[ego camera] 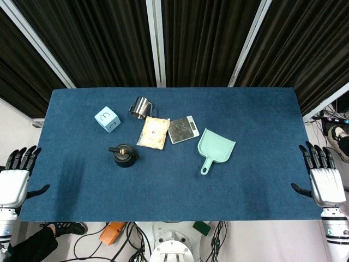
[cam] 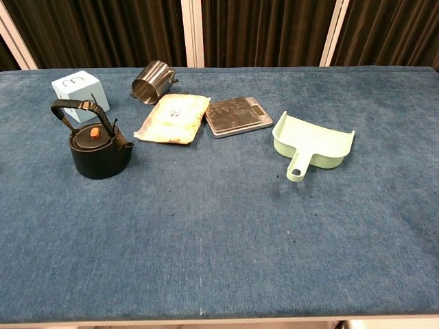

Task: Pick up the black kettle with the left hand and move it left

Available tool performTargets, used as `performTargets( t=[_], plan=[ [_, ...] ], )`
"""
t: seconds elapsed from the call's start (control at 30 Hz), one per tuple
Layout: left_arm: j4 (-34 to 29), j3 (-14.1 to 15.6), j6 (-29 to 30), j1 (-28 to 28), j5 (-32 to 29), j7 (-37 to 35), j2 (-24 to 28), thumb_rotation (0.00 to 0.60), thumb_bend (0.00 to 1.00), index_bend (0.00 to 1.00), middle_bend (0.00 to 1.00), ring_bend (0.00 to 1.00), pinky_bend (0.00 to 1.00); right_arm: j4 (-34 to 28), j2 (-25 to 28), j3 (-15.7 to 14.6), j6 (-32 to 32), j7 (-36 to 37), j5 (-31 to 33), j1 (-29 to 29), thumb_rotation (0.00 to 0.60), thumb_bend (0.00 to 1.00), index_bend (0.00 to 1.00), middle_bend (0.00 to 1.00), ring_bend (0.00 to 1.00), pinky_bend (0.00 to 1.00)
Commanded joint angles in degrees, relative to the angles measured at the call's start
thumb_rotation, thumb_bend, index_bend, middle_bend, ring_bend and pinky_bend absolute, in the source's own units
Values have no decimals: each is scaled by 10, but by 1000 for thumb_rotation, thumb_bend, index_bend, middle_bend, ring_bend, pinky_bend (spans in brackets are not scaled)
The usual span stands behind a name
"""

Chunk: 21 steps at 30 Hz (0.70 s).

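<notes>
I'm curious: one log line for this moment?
phase: before reach | left hand: open, off table | right hand: open | black kettle: upright, untouched

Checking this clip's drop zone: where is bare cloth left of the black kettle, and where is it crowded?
Bare blue cloth runs from the black kettle to the table's left edge, below the blue cube. The whole near strip is bare too. Crowded: the far row of steel cup, pouch and scale.

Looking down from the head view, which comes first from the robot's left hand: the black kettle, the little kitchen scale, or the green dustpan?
From the left hand:
1. Black kettle, left of centre.
2. Kitchen scale, mid-table.
3. Green dustpan, furthest right.
</notes>
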Motion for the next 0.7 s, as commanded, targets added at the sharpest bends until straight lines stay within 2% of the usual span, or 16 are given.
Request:
performTargets(
  t=[0.03, 0.33, 0.57, 0.7],
  plan=[
    [2, 0, -3, -2, -1, 0, -2, 600, 103, 12, 41, 0, 0, 0, 0, 0, -4, -1, 1, 2, 600, 61, 0, 0, 0, 0],
    [-24, -15, -10, -31, 25, 39, 6, 600, 103, 42, 41, 0, 0, -3, 10, 5, 11, 2, -2, -1, 600, 60, 0, 0, 0, 0],
    [-87, -47, -80, -111, 45, 68, 5, 600, 103, 64, 46, 8, 0, -4, 20, 8, 27, 6, -3, -9, 600, 61, 0, 0, 0, 0],
    [-122, -66, -139, -167, 42, 120, -18, 600, 102, 144, 141, 93, 0, -6, 21, 6, 29, 8, -4, -12, 600, 61, 0, 0, 0, 0]
  ],
)
